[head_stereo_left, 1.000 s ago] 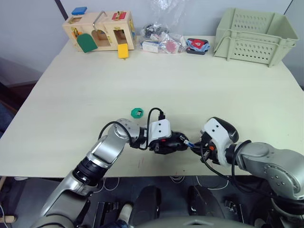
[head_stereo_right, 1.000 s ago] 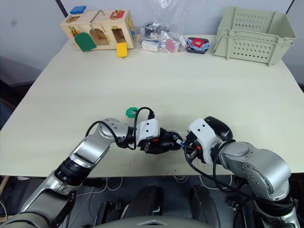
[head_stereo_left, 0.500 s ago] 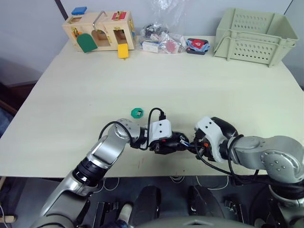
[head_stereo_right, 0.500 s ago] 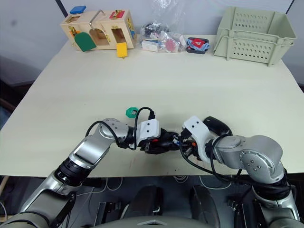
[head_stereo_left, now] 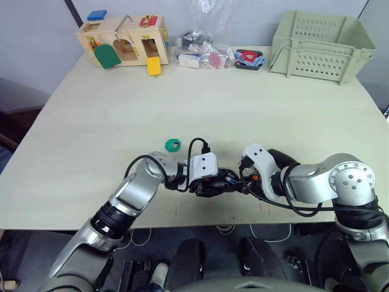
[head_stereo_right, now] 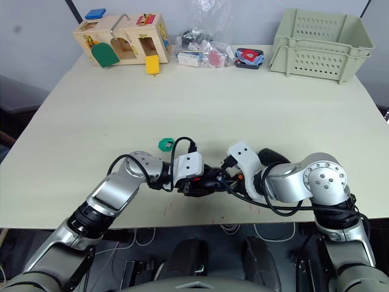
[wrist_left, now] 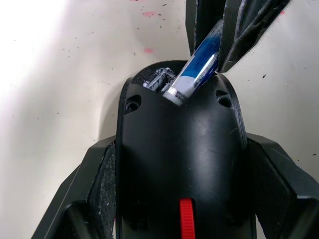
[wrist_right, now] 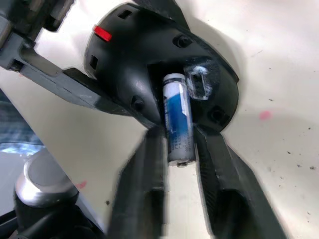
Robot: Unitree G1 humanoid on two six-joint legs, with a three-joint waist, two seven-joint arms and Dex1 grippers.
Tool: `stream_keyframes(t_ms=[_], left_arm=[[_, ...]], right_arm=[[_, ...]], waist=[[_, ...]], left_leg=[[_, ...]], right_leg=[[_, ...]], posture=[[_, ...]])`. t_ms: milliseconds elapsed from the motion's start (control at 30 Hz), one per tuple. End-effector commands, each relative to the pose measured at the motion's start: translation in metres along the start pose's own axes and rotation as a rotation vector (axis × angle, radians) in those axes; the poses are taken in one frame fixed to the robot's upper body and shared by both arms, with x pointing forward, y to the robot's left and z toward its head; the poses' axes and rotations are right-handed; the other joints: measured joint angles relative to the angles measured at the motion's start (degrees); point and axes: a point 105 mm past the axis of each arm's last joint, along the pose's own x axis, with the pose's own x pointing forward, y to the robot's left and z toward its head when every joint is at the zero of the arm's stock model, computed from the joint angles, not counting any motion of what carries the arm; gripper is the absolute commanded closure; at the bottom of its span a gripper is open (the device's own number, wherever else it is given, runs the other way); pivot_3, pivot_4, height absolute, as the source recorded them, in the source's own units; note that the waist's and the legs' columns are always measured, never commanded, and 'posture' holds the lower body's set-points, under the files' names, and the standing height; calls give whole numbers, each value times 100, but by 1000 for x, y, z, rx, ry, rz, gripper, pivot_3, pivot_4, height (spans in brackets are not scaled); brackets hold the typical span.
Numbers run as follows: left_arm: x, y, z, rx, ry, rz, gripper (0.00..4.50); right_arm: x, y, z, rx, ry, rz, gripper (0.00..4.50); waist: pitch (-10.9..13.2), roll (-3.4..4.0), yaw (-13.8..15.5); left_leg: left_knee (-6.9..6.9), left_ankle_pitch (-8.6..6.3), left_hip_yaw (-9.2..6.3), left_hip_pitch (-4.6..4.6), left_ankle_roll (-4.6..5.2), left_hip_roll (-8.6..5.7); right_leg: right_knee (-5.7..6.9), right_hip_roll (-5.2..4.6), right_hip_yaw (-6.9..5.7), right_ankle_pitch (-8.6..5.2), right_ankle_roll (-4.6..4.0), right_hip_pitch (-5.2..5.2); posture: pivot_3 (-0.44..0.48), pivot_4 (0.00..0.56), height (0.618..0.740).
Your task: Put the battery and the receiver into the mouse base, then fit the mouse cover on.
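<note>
Gripping the mouse base (wrist_left: 182, 164) near the tabletop's (head_stereo_left: 121, 109) front edge, the left fingers (wrist_left: 102, 189) steady it. The right fingers (wrist_right: 219, 169) pinch the battery (wrist_right: 178, 117), its tip entering the slot. Receiver and the mouse cover (head_stereo_left: 284, 159), lying behind the right arm, are left.

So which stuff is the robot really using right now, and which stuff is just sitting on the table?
In use:
- mouse base, held in the left gripper
- battery, held by the right gripper, going into the base
- mouse cover, waiting by the right arm

Just lying about:
- green disc
- wooden toy box
- plastic bags
- pale green crate
</note>
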Motion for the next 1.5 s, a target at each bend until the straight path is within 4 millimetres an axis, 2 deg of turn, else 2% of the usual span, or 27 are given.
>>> stream_keyframes(t_ms=[33,67,367,533,800,900,967,1067,1500], left_arm=[[6,-2,-4,-2,25,8,1592],[6,-1,-4,-2,25,8,1592],[7,1,-4,-2,22,9,1592],[8,2,-4,-2,20,9,1592],[7,-1,-5,-1,18,7,1592],[6,-3,-5,1,18,9,1592],[6,-3,-5,0,18,10,1592],[6,-4,-6,-1,18,11,1592],[7,-1,-4,-3,18,9,1592]], right_arm=[[-11,-1,7,18,-35,-20,1761],[-14,-1,7,18,-34,-25,1243],[-33,0,2,-35,-53,-27,1243],[-35,5,5,-143,-186,-19,1243],[-33,9,-5,-206,-349,65,1243],[-32,10,-13,-291,-413,92,2056],[-30,8,-14,-312,-459,98,3082],[-29,7,-12,-339,-532,111,4340],[-10,5,-15,-415,-634,166,4438]], waist=[[1,0,12],[1,0,9],[2,-1,23],[2,-1,98],[1,-1,106],[2,-1,103],[2,-2,102],[2,-2,99],[3,-4,103]], left_leg=[[0,-1,-2,-6,2,-2],[0,-5,0,-8,8,-2],[0,-8,3,-11,13,-6],[1,-8,2,-12,13,-5],[1,-8,-4,-12,13,-5],[2,-8,-3,-12,13,-6],[1,-8,-3,-12,13,-9],[1,-8,-1,-10,13,-13],[2,-7,2,-8,13,-13]], right_leg=[[-3,-6,-3,0,1,-1],[-7,-8,-3,0,2,-1],[-15,-16,-1,-3,0,-1],[-18,-16,-3,-12,-12,-1],[-22,-15,-9,-22,2,0],[-22,-14,-8,-24,6,0],[-22,-13,-8,-26,8,0],[-23,-8,-7,-27,11,0],[-21,-4,-6,-25,7,1]], posture=[[0,150,740],[0,150,740],[0,150,740],[0,150,740],[0,150,740],[0,150,740],[0,150,740],[0,150,740],[0,150,740]])
